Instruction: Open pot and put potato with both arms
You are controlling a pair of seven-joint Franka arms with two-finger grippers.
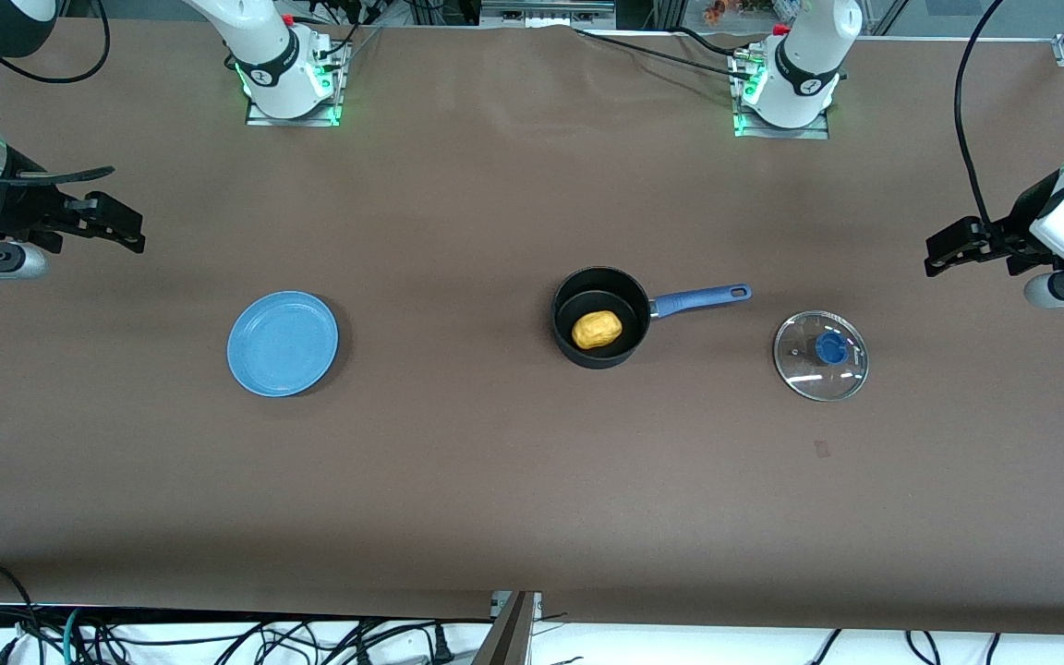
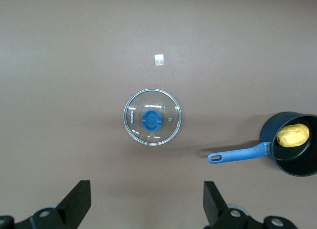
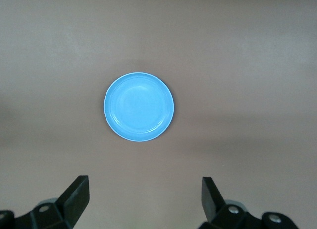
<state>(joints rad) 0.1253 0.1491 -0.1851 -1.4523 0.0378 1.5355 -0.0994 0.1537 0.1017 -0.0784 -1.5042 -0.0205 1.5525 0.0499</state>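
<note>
The black pot [image 1: 600,318] with a long blue handle [image 1: 700,297] stands open at the table's middle. The yellow potato [image 1: 597,329] lies inside it. The pot [image 2: 292,144] and potato [image 2: 292,135] also show in the left wrist view. The glass lid with a blue knob [image 1: 820,355] lies flat on the table beside the handle's end, toward the left arm's end; it shows in the left wrist view too [image 2: 152,117]. My left gripper [image 1: 948,250] is open and empty, up over the table's edge at its own end. My right gripper [image 1: 116,226] is open and empty over its end of the table.
A flat blue plate [image 1: 283,343] lies empty toward the right arm's end, also in the right wrist view [image 3: 139,107]. A small pale tag [image 2: 159,60] lies on the brown table [image 1: 458,462] near the lid. Two other arms, not mine, stand along the table's back edge.
</note>
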